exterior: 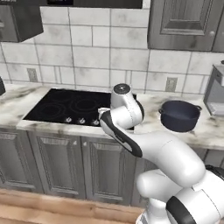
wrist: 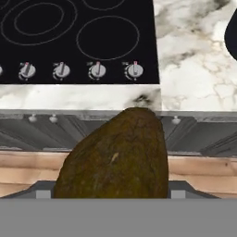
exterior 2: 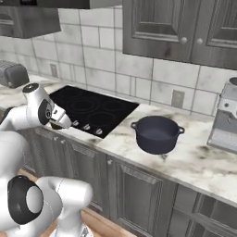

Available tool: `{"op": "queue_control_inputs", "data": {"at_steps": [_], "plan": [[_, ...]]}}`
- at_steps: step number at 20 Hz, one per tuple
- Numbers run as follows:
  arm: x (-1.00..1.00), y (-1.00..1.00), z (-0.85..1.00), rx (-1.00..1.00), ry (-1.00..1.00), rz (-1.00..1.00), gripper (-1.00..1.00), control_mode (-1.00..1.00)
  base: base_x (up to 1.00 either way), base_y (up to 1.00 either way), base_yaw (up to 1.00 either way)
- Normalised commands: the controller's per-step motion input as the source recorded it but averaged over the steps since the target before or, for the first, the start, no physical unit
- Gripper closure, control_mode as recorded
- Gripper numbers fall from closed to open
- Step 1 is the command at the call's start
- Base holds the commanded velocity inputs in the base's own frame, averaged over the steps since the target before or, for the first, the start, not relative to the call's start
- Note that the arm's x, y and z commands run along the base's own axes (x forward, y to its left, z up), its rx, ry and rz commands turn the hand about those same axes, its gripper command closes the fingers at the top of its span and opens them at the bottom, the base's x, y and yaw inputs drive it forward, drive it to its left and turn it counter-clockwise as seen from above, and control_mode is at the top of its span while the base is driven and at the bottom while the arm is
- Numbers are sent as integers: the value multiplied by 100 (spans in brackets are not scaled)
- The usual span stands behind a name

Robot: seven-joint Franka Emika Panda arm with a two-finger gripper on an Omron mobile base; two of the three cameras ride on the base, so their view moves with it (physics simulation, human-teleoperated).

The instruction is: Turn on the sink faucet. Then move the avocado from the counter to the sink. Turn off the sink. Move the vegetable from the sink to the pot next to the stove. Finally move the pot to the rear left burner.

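Avocado held at the counter's front edge, beside the stove

The white marble counter [exterior: 210, 127] runs under the tiled wall, carrying the black glass stove [exterior: 70, 106] with its row of small knobs [wrist: 97, 70] along the front. Just right of the stove, the dark blue-grey pot [exterior 2: 157, 134] stands upright on the marble, apart from the cooktop. In the hand view the gripper [wrist: 107, 194] grasps the brownish-olive avocado [wrist: 115, 157], its jaws spread wide on either side of the fruit; the avocado hangs in front of the counter's edge, above the grey cabinet fronts and wooden floor, near the stove's right front corner.
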Motion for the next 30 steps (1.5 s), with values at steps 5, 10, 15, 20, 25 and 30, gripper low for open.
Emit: {"op": "queue_control_inputs", "data": {"at_steps": [5, 10, 15, 20, 25, 30], "plan": [[0, 0, 0, 0, 0, 0, 100, 100, 67, 41, -40], [0, 0, 0, 0, 0, 0, 100, 100, 62, 41, -40], [0, 0, 0, 0, 0, 0, 100, 100, 52, 44, -37], [0, 0, 0, 0, 0, 0, 100, 100, 13, 43, -32], [0, 0, 0, 0, 0, 0, 100, 100, -5, 31, -25], [0, 0, 0, 0, 0, 0, 100, 100, -25, 29, -10]]}}
